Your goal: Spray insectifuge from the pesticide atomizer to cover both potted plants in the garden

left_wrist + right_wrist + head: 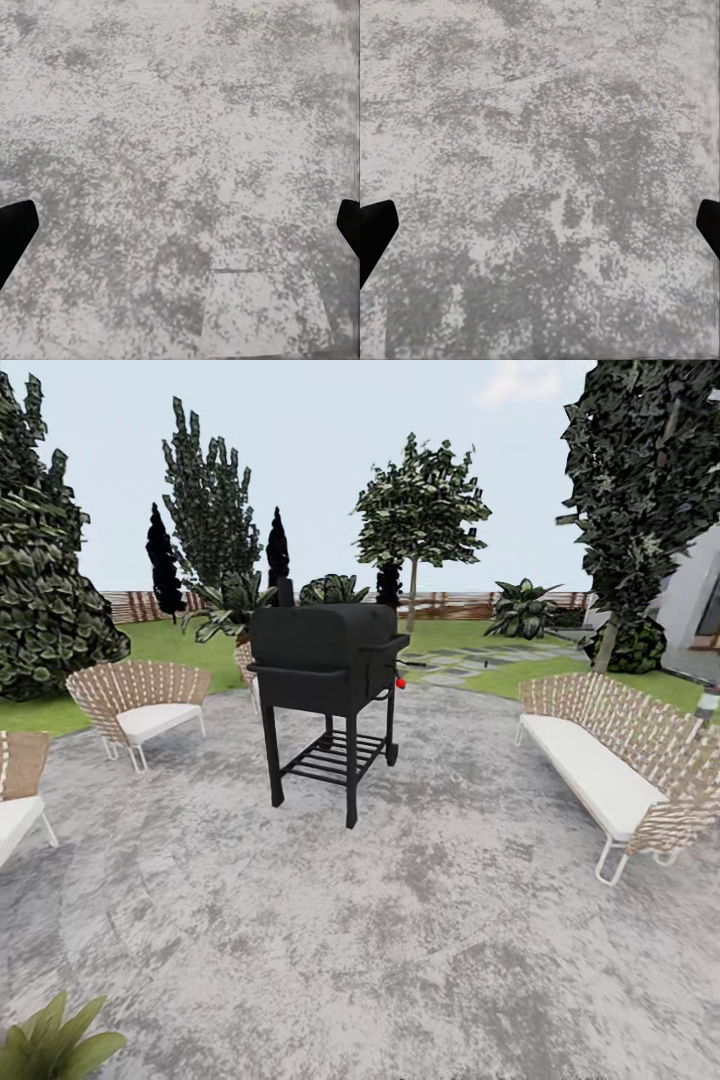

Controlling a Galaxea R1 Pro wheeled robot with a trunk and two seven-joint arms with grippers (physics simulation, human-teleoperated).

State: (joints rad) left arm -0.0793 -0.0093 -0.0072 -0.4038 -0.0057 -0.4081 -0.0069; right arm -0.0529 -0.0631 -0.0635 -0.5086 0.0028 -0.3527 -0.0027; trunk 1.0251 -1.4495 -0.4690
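Observation:
I stand on the garden's round grey paved patio [400, 930]. Green lawn [180, 645], stepping stones [480, 660] and the brown slat fence [460, 603] lie beyond it. Pointed mid-green leaves of one potted plant [50, 1045] poke into the near left corner of the head view; its pot is hidden. The pesticide atomizer is out of view. My left gripper [180, 232] hangs open over bare paving, black fingertips [15, 232] far apart. My right gripper [540, 232] is open over the paving too, with nothing between its fingers [375, 232].
A black barbecue grill [325, 660] stands mid-patio ahead. A wicker chair [140, 705] sits left of it, another chair [15, 800] is at the left edge, and a long wicker bench [620, 770] is on the right. Large dark bushes [50, 610] and trees ring the lawn.

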